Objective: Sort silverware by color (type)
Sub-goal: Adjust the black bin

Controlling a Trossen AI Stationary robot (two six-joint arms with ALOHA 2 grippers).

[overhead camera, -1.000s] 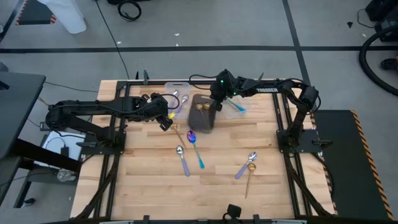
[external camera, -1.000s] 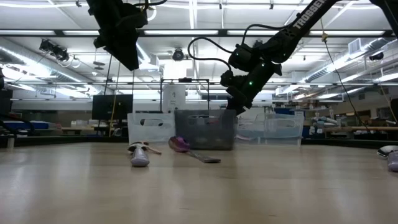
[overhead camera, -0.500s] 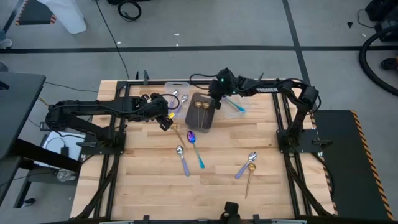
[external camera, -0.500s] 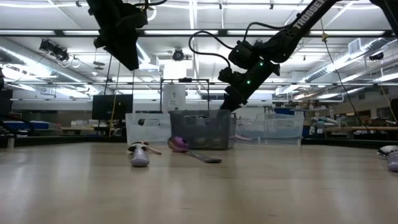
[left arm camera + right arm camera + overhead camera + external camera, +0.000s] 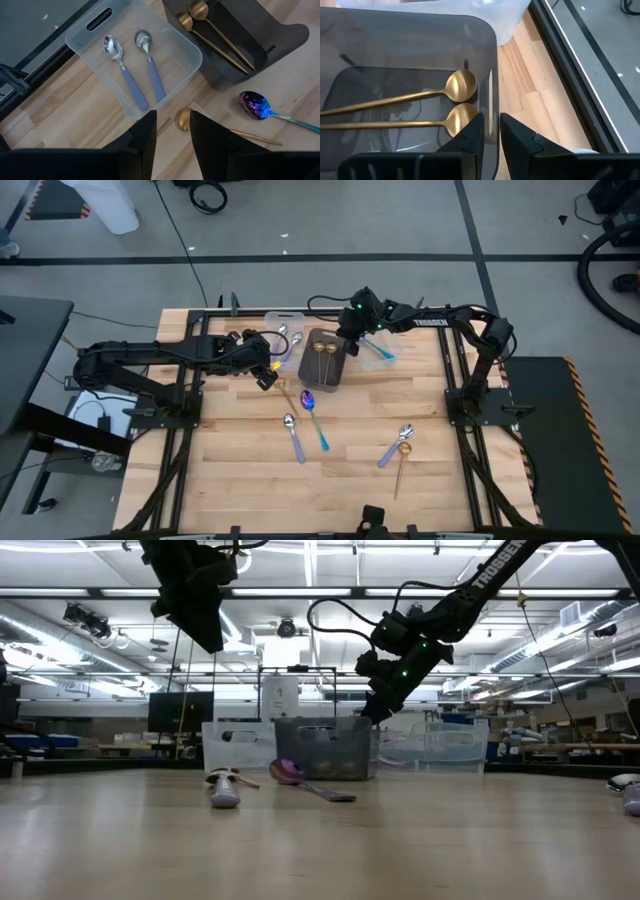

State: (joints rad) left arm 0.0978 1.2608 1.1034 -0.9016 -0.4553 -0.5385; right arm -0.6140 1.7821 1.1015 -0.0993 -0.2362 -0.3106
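The right claw (image 5: 490,131), narrowly parted and empty, hangs over the dark plastic bin (image 5: 420,45) holding two gold spoons (image 5: 455,85); the left claw (image 5: 172,131), parted, hovers above a gold spoon on the wooden desk (image 5: 186,119).

The left arm reaches in from the table's left edge, stretched almost flat, its forearm angled toward the table's middle. The left gripper (image 5: 266,372) hangs raised above the tabletop, its fingers (image 5: 145,145) parted with a clear gap and nothing between them. The right arm bends at its elbow near the right edge and extends leftward. The right gripper (image 5: 347,346) points down, fingers (image 5: 472,136) slightly apart, empty.
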